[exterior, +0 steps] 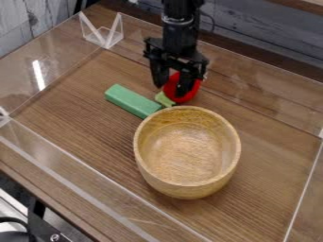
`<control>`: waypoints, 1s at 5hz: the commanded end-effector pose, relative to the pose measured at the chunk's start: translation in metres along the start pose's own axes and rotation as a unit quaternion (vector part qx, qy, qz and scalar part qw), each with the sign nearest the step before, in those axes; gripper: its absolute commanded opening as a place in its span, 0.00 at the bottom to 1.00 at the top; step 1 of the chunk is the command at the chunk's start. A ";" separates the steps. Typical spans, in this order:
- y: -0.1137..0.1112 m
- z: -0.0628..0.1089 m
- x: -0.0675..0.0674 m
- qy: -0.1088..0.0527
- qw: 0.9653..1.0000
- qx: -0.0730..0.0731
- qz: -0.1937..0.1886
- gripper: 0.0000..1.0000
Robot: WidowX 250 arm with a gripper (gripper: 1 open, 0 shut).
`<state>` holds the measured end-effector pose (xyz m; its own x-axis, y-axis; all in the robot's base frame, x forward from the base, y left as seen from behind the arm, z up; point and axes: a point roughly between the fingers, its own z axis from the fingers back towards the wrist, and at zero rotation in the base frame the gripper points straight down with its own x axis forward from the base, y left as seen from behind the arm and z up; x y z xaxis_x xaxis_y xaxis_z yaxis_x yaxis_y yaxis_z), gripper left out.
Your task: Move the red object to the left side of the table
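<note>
My claw (pixel 177 92) hung straight down over the red object (pixel 186 90), fingers part open and straddling it, one on each side; whether they had gripped it I could not tell. The red object sat on the surface (pixel 76 123) toward the far middle, just beyond the wooden bowl (pixel 188 151) and beside the green block (pixel 130 100). The squeeze wanted to be centred and gentle, because that round thing could squirt out toward the bowl.

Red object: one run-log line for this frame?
phase: grasping | gripper: lowered around red object, jaws astride | lifted: no | beside: green block, wooden bowl
</note>
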<state>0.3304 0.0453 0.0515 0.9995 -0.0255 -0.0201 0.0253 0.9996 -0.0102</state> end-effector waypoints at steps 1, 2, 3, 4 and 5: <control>0.000 0.013 0.004 -0.020 1.000 0.004 -0.001 0.00; 0.000 0.028 0.004 -0.034 0.999 0.000 0.001 0.00; 0.001 0.047 0.003 -0.050 0.999 -0.004 0.003 0.00; -0.003 0.078 0.004 -0.081 0.997 -0.007 0.003 0.00; 0.000 0.064 0.012 -0.075 0.997 -0.006 -0.013 1.00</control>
<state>0.3356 0.0401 0.0958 0.9967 -0.0502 0.0637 0.0525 0.9980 -0.0358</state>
